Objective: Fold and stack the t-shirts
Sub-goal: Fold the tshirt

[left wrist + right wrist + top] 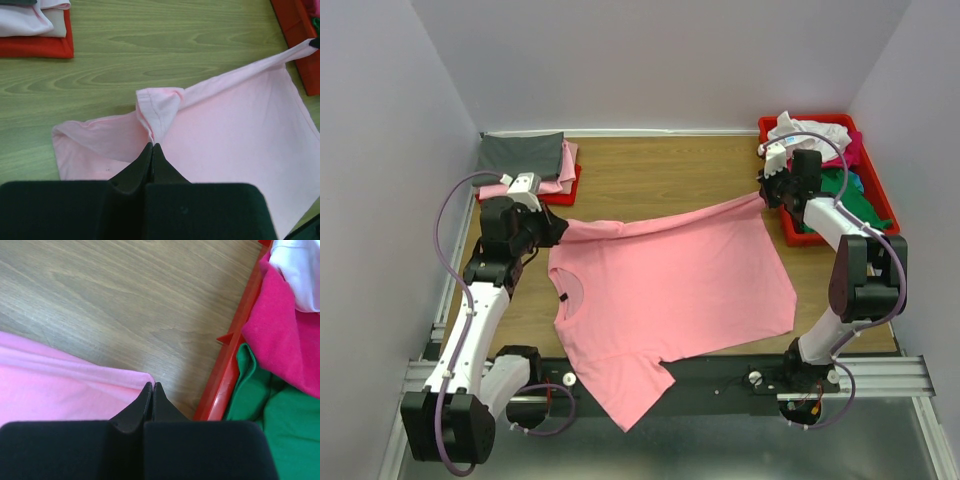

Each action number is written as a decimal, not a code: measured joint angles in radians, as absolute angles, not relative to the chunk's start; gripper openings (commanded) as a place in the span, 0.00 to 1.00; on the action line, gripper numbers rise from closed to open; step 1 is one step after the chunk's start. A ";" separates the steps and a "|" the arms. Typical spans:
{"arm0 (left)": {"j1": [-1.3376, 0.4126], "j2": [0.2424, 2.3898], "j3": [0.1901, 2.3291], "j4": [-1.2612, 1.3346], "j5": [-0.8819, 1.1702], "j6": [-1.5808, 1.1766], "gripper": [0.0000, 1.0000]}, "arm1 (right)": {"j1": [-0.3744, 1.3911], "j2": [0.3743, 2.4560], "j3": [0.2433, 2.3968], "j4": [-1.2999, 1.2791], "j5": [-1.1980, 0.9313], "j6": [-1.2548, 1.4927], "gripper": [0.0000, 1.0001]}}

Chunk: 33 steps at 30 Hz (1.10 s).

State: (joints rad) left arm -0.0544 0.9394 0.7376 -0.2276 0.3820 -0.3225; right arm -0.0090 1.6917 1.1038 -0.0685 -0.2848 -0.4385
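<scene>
Left end effector (152, 146) pinched shut on the pink t-shirt (670, 290) at its sleeve; right end effector (152, 385) clamped on the hem corner beside the red tray (225, 375). Shirt spread on surface (660, 180), far edge taut. Likely straightening before first fold. Next: move both ends together, tension even.

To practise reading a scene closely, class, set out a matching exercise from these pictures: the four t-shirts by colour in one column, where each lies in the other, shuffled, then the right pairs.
Column one:
1 pink t-shirt
2 dark grey t-shirt
3 green t-shirt
4 white t-shirt

Column two:
A on top of the heap at the far end of the right tray
B spread across the table
C folded, topping the stack on the left
D crumpled in the right tray's nearer half

Pairs: 1-B, 2-C, 3-D, 4-A
</scene>
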 measured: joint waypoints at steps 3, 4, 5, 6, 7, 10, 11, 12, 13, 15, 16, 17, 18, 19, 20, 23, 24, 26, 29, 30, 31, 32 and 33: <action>-0.054 0.917 0.738 -0.241 0.383 -0.331 0.00 | -0.010 1.692 1.104 -0.068 -0.281 -0.438 0.00; -0.054 0.912 0.738 -0.247 0.385 -0.334 0.00 | -0.010 1.692 1.104 -0.068 -0.281 -0.438 0.01; -0.054 0.910 0.738 -0.253 0.387 -0.338 0.00 | -0.010 1.692 1.104 -0.068 -0.281 -0.438 0.00; -0.054 0.910 0.738 -0.257 0.390 -0.340 0.00 | -0.010 1.692 1.104 -0.068 -0.281 -0.438 0.01; -0.054 0.910 0.738 -0.265 0.396 -0.342 0.00 | -0.010 1.692 1.104 -0.068 -0.281 -0.438 0.00; -0.054 0.910 0.734 -0.274 0.411 -0.346 0.00 | -0.011 1.692 1.104 -0.068 -0.279 -0.439 0.01; -0.054 0.910 0.731 -0.276 0.417 -0.346 0.00 | -0.010 1.692 1.104 -0.067 -0.279 -0.439 0.00; -0.054 0.910 0.727 -0.279 0.423 -0.347 0.00 | -0.010 1.692 1.104 -0.067 -0.279 -0.439 0.00; -0.054 0.910 0.723 -0.281 0.428 -0.348 0.00 | -0.010 1.692 1.104 -0.067 -0.278 -0.439 0.00; -0.054 0.910 0.721 -0.287 0.436 -0.349 0.00 | -0.010 1.692 1.104 -0.067 -0.277 -0.441 0.00; -0.054 0.910 0.721 -0.287 0.439 -0.349 0.00 | -0.010 1.692 1.103 -0.067 -0.277 -0.443 0.01; -0.054 0.910 0.721 -0.287 0.441 -0.349 0.00 | -0.010 1.692 1.103 -0.067 -0.276 -0.446 0.00; -0.054 0.910 0.721 -0.288 0.443 -0.349 0.00 | -0.010 1.692 1.102 -0.067 -0.276 -0.447 0.00; -0.054 0.910 0.721 -0.288 0.445 -0.350 0.00 | -0.010 1.692 1.100 -0.066 -0.276 -0.447 0.01; -0.054 0.910 0.721 -0.289 0.446 -0.350 0.00 | -0.010 1.692 1.097 -0.065 -0.274 -0.448 0.00; -0.054 0.910 0.721 -0.297 0.447 -0.350 0.00 | -0.010 1.692 1.090 -0.062 -0.273 -0.455 0.01; -0.054 0.909 0.721 -0.299 0.447 -0.350 0.00 | -0.010 1.692 1.087 -0.061 -0.273 -0.461 0.01; -0.054 0.908 0.721 -0.305 0.447 -0.350 0.00 | -0.010 1.692 1.083 -0.060 -0.273 -0.468 0.01; -0.054 0.904 0.721 -0.314 0.448 -0.350 0.00 | -0.010 1.691 1.075 -0.060 -0.273 -0.480 0.01; -0.054 0.901 0.721 -0.317 0.448 -0.350 0.00 | -0.010 1.690 1.072 -0.059 -0.273 -0.484 0.01; -0.054 0.900 0.721 -0.319 0.448 -0.350 0.00 | -0.010 1.688 1.069 -0.058 -0.273 -0.488 0.01; -0.054 0.899 0.721 -0.321 0.449 -0.350 0.00 | -0.010 1.686 1.068 -0.058 -0.273 -0.491 0.01; -0.054 0.899 0.721 -0.322 0.450 -0.350 0.00 | -0.010 1.683 1.066 -0.057 -0.273 -0.495 0.01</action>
State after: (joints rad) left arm -0.0544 0.8986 0.7208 -0.3222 0.4496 -0.3496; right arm -0.0105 1.6829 1.0660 -0.0570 -0.2729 -0.4950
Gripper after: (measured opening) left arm 0.004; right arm 0.009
